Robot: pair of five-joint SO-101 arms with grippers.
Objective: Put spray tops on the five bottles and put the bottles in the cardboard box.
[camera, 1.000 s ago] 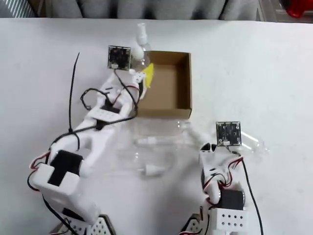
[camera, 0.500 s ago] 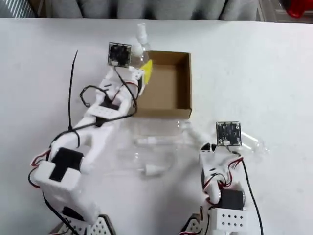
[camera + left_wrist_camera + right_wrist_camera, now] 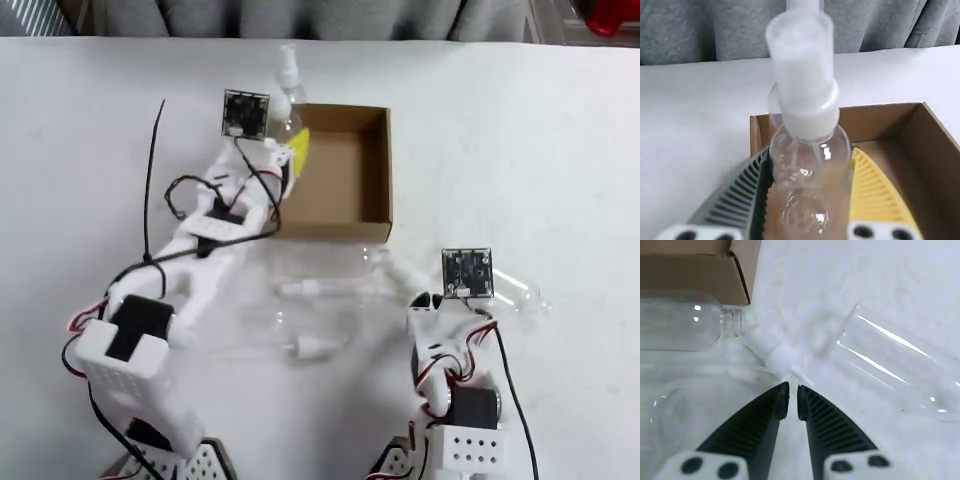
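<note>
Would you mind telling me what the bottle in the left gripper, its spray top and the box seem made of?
The bottle looks like clear, glossy plastic: the box shows through it, and it carries bright highlights. Its spray top seems to be milky, translucent plastic with a duller sheen. The box appears to be plain brown cardboard, matte, with thin walls.

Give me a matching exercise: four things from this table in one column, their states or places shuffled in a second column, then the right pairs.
1. left hand
2. right hand
3. cardboard box
4. loose spray top

A. lying on the table just ahead of the empty hand
B. brown, open at the top
C. shut on the capped bottle
D. shut, holding nothing

Pairs: 1-C, 2-D, 3-B, 4-A.
</note>
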